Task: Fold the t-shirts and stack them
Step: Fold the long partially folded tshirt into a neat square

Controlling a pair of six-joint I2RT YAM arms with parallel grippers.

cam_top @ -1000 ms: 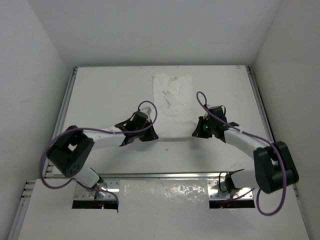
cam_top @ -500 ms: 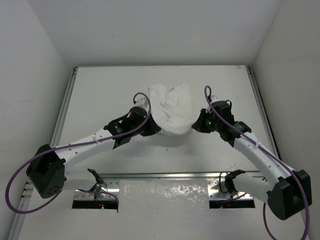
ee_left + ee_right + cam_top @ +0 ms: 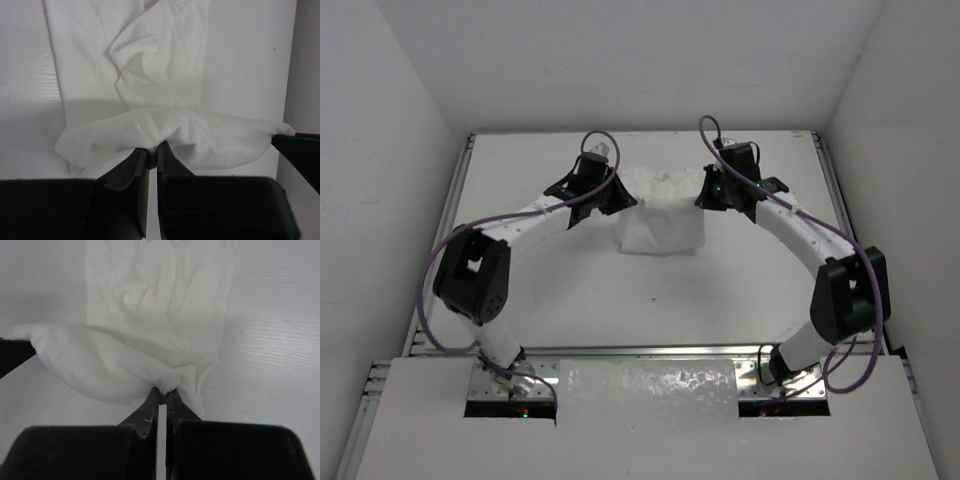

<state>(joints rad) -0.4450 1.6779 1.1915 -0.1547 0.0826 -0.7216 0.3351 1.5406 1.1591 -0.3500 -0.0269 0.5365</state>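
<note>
The white t-shirt [image 3: 662, 222] lies at the far middle of the table, its near part lifted and carried over the rest. My left gripper [image 3: 618, 196] is shut on its left corner; in the left wrist view the fingertips [image 3: 153, 150] pinch bunched white cloth [image 3: 165, 130]. My right gripper [image 3: 704, 194] is shut on the right corner; in the right wrist view its tips [image 3: 163, 392] pinch a gathered fold of the t-shirt [image 3: 115, 365]. The cloth hangs taut between both grippers, with flat shirt beyond. A small black mark shows on the table in front of the shirt.
The white table [image 3: 560, 290] has metal rails along its left edge [image 3: 442, 240] and right edge [image 3: 845, 230]. White walls close it in at the back and sides. Purple cables loop over both arms.
Both arms have reached from the table's middle toward the back, carrying the shirt's near edge up and over the rest. Both grippers stayed shut on the cloth.
</note>
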